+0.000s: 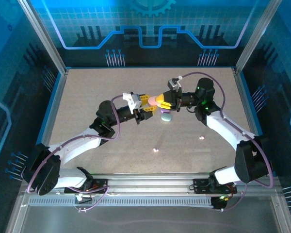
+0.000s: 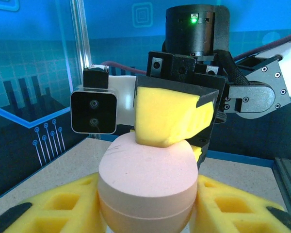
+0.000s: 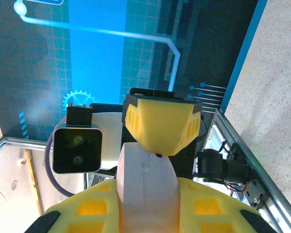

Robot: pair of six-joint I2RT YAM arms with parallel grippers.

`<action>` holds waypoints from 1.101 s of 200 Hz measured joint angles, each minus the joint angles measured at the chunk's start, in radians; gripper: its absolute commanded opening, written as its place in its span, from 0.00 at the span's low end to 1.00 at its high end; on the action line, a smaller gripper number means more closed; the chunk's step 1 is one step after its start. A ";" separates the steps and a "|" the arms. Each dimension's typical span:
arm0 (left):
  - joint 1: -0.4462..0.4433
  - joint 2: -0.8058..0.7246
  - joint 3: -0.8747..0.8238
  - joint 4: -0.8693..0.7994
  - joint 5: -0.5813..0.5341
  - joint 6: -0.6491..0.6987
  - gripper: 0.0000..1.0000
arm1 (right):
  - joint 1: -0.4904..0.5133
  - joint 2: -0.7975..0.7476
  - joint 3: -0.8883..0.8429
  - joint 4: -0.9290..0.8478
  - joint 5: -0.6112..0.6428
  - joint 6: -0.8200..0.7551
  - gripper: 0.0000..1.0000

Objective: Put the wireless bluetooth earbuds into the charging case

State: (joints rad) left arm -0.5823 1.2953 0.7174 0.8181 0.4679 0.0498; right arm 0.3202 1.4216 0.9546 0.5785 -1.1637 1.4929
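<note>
Both arms meet over mid-table (image 1: 87, 92) on the pink charging case (image 2: 145, 167). The left gripper (image 2: 148, 206) has its fingers closing on the case's sides, and the right gripper (image 3: 148, 204) is clamped on it. A pale green case (image 1: 166, 117) lies just below them. Two earbuds lie loose and well apart on the table nearer the bases, one (image 1: 155, 150) central and one (image 1: 202, 138) to the right.

case (image 2: 145, 179): pale pink | jaws: yellow | earbuds (image 1: 155, 149): whitish | table (image 1: 87, 107): speckled beige | walls (image 1: 39, 29): blue, circuit-line pattern
</note>
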 measured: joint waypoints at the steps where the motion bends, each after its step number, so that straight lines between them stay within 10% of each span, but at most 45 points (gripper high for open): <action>1: 0.000 0.000 0.000 0.000 0.000 0.000 0.37 | 0.000 0.000 0.000 0.000 0.000 0.000 0.20; 58: 0.000 0.000 0.000 -0.036 0.001 0.004 0.26 | -0.003 -0.018 0.004 -0.113 0.019 -0.091 0.39; 131: -0.016 0.000 0.014 -0.151 0.024 0.007 0.24 | -0.060 -0.123 0.199 -0.818 0.269 -0.726 0.58; 220: -0.016 0.000 0.040 -0.192 0.092 0.000 0.25 | 0.136 -0.384 0.124 -0.998 0.728 -1.502 0.59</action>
State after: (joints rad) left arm -0.5987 1.2953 0.7574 0.6262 0.5594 0.0494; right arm 0.4564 1.0378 1.0790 -0.4194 -0.4358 -0.0093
